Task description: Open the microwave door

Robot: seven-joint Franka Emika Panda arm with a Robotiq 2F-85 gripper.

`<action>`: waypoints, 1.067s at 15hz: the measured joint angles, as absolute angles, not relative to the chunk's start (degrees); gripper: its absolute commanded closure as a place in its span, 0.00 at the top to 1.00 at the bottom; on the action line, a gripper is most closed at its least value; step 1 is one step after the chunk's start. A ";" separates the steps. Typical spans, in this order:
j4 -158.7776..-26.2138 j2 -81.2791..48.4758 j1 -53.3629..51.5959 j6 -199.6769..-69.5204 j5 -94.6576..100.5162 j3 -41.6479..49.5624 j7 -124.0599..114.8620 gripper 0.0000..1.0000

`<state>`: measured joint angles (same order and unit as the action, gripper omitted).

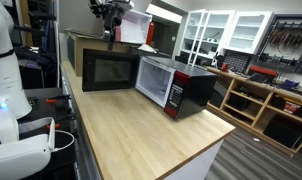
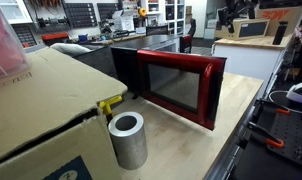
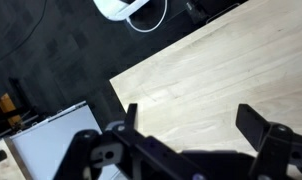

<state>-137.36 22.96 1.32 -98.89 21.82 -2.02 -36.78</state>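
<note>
The microwave (image 1: 194,86) stands on the wooden counter, black with a red front edge and a dark control panel. The microwave door (image 1: 109,70) is swung wide open to the side and shows its black inner face. In an exterior view the door (image 2: 177,85) shows its red frame and dark glass, with the oven body (image 2: 129,62) behind it. My gripper (image 1: 113,18) hangs high above the door and the box, touching nothing. In the wrist view the gripper (image 3: 191,122) is open and empty over bare wood.
A brown cardboard box (image 1: 89,42) stands behind the open door and fills the near left in an exterior view (image 2: 41,105). A silver cylinder (image 2: 128,140) stands beside it. The wooden counter (image 1: 141,135) ends at an edge on the right. Shelving stands beyond.
</note>
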 measured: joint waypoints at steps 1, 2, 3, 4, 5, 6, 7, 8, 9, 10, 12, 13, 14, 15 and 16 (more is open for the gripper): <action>-136.96 22.78 1.81 -99.95 23.24 -1.52 -33.11 1.00; -136.54 22.62 2.24 -101.55 24.34 -1.00 -29.66 1.00; -136.06 22.53 2.61 -103.67 24.71 -0.41 -26.32 1.00; -135.60 22.51 2.89 -106.17 24.71 0.36 -23.31 1.00; -135.16 22.51 3.10 -108.90 24.36 1.22 -20.54 1.00; -134.70 22.49 3.26 -111.52 23.41 2.13 -17.98 1.00; -134.31 22.49 3.29 -113.80 22.17 3.00 -15.60 1.00; -134.00 22.49 3.31 -115.73 20.64 3.83 -13.24 1.00; -133.77 22.49 3.31 -117.38 18.74 4.55 -10.84 1.00; -133.63 22.49 3.30 -118.67 16.65 5.12 -8.61 1.00; -133.38 22.53 3.22 -119.95 11.66 5.93 -4.09 1.00; -133.35 22.61 3.20 -120.01 9.33 6.08 -2.06 1.00; -133.35 22.73 3.16 -120.01 7.34 6.09 -0.38 1.00; -133.36 22.91 3.02 -120.00 5.58 6.08 0.99 1.00; -133.36 23.15 2.82 -119.97 4.18 6.08 2.01 1.00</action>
